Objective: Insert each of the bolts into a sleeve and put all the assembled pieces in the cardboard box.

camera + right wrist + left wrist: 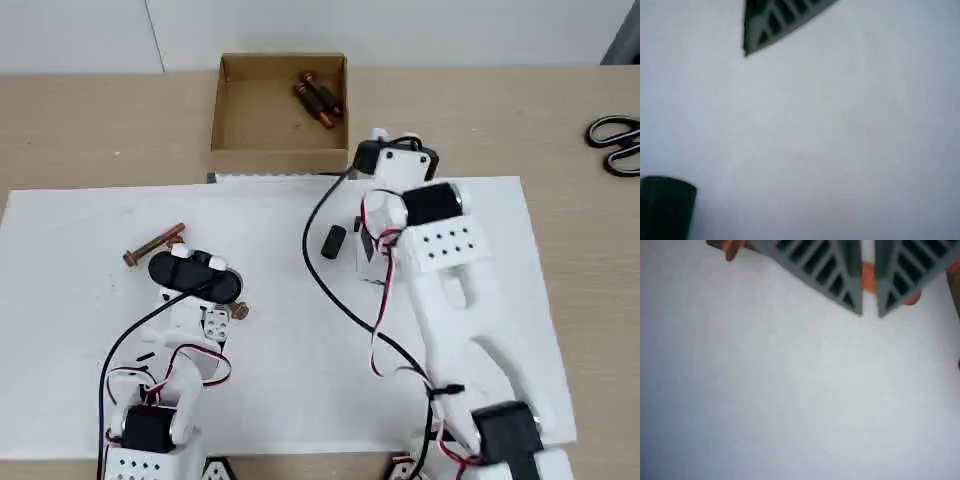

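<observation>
Bolts of copper-coloured metal, three of them outside the cardboard box (pixel 270 160). First a loose bolt (pixel 155 245): long, slim and round-shanked, lying flat and aslant on the white sheet (pixel 270 380), on the near side of the box and off toward its left corner. Then another bolt (pixel 867 277): a copper strip crossing part of the narrow slit of the left tool (pixel 870 310), with the grey, ribbed, wedge-shaped fingers (pixel 825 270) nearly shut and empty. Farther from the box than the first bolt, with a copper end poking out beside the arm in the high view.

One sleeve (pixel 333 240), short, black, matte and cylindrical, lying on the sheet on the near side of the box, not far from its right corner. Right tool (pixel 367 248) just beside the sleeve; apart or together, cannot tell.

Inside the box, which is shallow, open-topped and of brown card: assembled pieces (pixel 318 98), copper with dark sleeves, clustered by the far right corner. Seemingly two, though the exact count is hard to tell.

One pair of black-handled scissors (pixel 615 143) on the wood-look worktop (pixel 80 130), well to the right of the box.
</observation>
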